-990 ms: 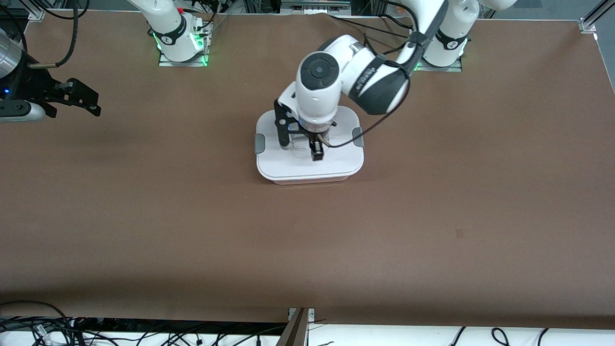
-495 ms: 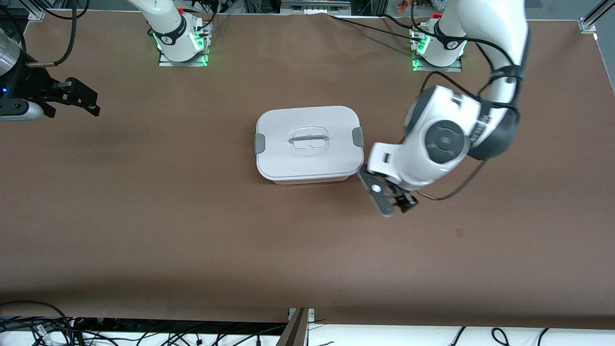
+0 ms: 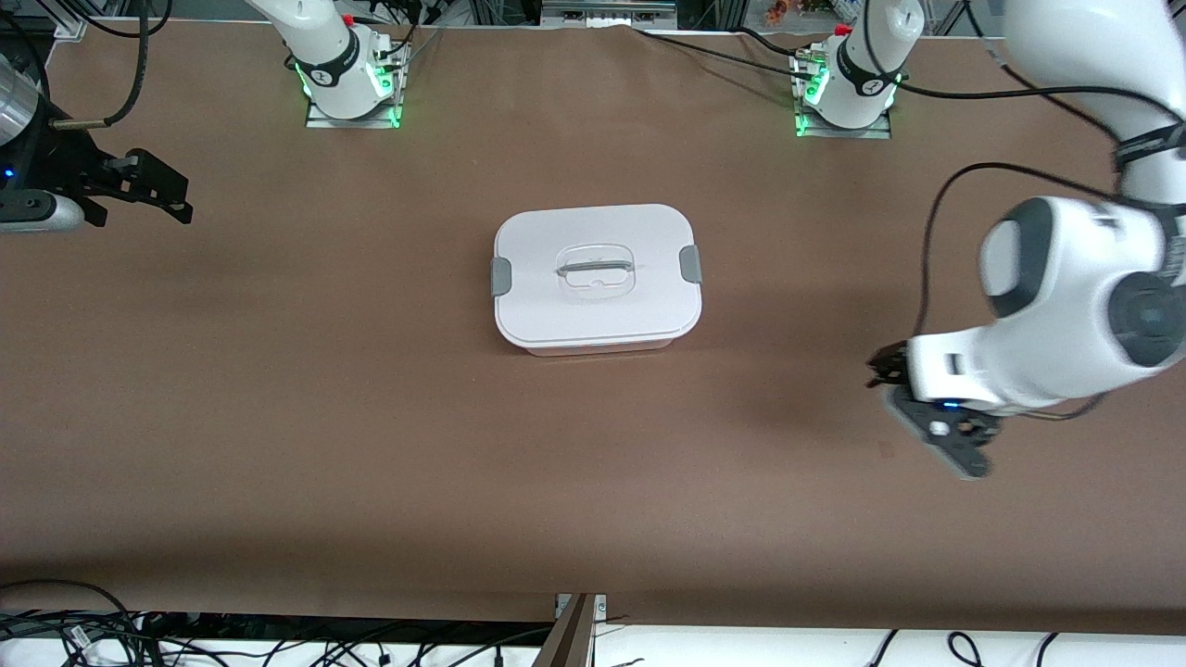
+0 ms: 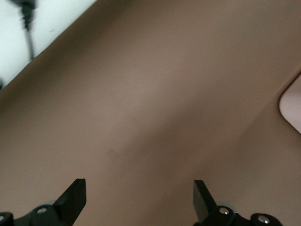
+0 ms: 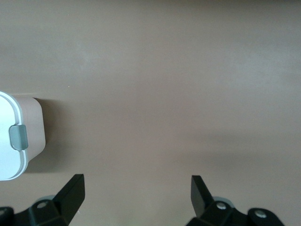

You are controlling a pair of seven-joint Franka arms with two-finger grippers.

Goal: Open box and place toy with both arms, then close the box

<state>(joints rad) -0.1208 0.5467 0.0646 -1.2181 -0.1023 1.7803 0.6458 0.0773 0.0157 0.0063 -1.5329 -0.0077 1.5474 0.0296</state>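
Note:
The box (image 3: 595, 278) sits mid-table with its white lid on and a grey clip (image 3: 689, 264) at each end. The toy is out of view. My left gripper (image 3: 919, 417) is open and empty, up over bare table toward the left arm's end, well clear of the box. In the left wrist view the left gripper (image 4: 136, 188) shows bare table between its fingers, with a corner of the box (image 4: 292, 106) at the edge. My right gripper (image 3: 171, 195) is open, waiting over the right arm's end. In the right wrist view the right gripper (image 5: 136, 183) is empty, and the box (image 5: 14, 141) shows off to one side.
The brown table (image 3: 371, 417) carries only the box. Both arm bases (image 3: 347, 83) stand along the table edge farthest from the front camera. Cables (image 3: 93, 630) hang below the edge nearest that camera.
My left gripper has left the lid's handle and swung away from over the box to the left arm's end of the table. The right arm has not moved.

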